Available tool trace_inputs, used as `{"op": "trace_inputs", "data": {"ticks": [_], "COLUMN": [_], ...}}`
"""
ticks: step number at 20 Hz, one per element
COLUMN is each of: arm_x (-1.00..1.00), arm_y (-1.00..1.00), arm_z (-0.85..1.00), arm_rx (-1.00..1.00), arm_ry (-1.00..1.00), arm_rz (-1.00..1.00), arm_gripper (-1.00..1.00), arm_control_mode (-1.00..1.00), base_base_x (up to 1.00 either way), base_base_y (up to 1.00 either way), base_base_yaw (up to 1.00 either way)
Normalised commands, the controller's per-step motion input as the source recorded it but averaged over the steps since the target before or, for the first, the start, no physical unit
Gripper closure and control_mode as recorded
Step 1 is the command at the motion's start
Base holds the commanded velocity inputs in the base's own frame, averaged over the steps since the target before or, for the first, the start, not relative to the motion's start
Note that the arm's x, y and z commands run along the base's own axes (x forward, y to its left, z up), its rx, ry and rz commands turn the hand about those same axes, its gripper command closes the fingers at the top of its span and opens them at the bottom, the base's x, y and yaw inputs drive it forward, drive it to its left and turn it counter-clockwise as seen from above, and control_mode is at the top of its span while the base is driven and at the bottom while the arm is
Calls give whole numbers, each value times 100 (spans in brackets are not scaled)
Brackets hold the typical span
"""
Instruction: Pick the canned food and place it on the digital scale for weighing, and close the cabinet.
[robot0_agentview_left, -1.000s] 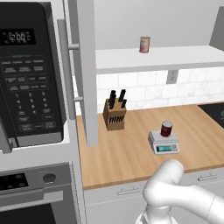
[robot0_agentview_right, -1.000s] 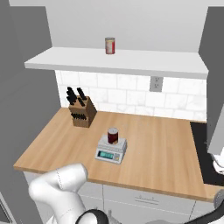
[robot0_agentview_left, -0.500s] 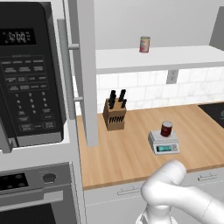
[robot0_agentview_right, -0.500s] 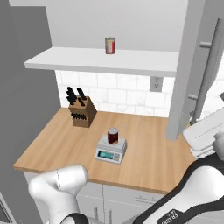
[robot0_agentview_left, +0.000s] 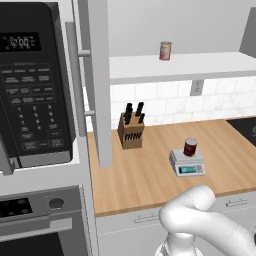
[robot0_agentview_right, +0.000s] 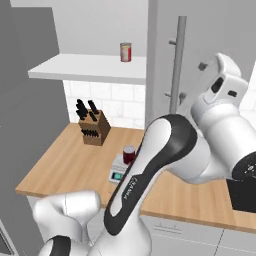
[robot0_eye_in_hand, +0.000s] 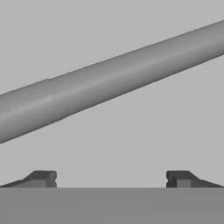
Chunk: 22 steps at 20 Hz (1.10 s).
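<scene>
Left base view
- can (robot0_agentview_left: 190, 147): seen upright on the scale (robot0_agentview_left: 187, 163), inside the platform edges; the weighing part is judged done.
- scale: stands on the bench (robot0_agentview_left: 150, 175), well apart from the knife block (robot0_agentview_left: 131, 129).
- cabinet: left door (robot0_agentview_left: 98, 80) stands open, edge-on toward the camera, its bar handle (robot0_agentview_left: 74, 85) on the microwave (robot0_agentview_left: 35, 90) side; shelf (robot0_agentview_left: 175, 67) exposed, a second can (robot0_agentview_left: 165, 50) with a red and yellowish label on it.

Right base view
- arm: reaches up and to the right, the hand raised against the right door (robot0_agentview_right: 200, 60).
- right door: swung part way, its face turned toward the camera; its long bar handle (robot0_agentview_right: 176, 65) runs vertical, just left of the hand.
- can (robot0_agentview_right: 129, 155) and scale (robot0_agentview_right: 120, 169): partly hidden behind the arm, can on top of the scale.

Hand view
- tool (robot0_eye_in_hand: 111, 178): fingertips (robot0_eye_in_hand: 43, 178) spread wide, nothing between them, nothing held.
- handle (robot0_eye_in_hand: 109, 83): a grey bar crosses the whole frame on a slant, low at the left and high at the right, ahead of the tips and apart from them; flat door face behind it.

Relation for the coming move
- axis: the bar's long axis lies nearly along the line between the fingertips, tilted somewhat, so the door is judged more suited to a push than a pinch.
- direction: the handle lies straight ahead of the tool; contact cannot be told.
- remaining: both doors judged not yet closed.
</scene>
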Motion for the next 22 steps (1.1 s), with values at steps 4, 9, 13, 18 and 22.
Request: {"op": "trace_inputs", "data": {"ticks": [4, 9, 13, 18, 22], "arm_x": [69, 77, 82, 92, 97], "arm_y": [52, 17, 0, 4, 9], "arm_z": [15, -8, -22, -14, -24], "arm_rx": [-17, -4, 0, 0, 0], "arm_ry": [0, 0, 4, 3, 1], "arm_rz": [-5, 1, 4, 1, 0], "arm_gripper": [-100, -100, -100, -100, -100], "arm_control_mode": [-100, -100, -100, -100, -100], "base_base_x": [0, 0, 0, 0, 0], "base_base_y": [0, 0, 0, 0, 0], "base_base_yaw": [0, 0, 0, 0, 0]}}
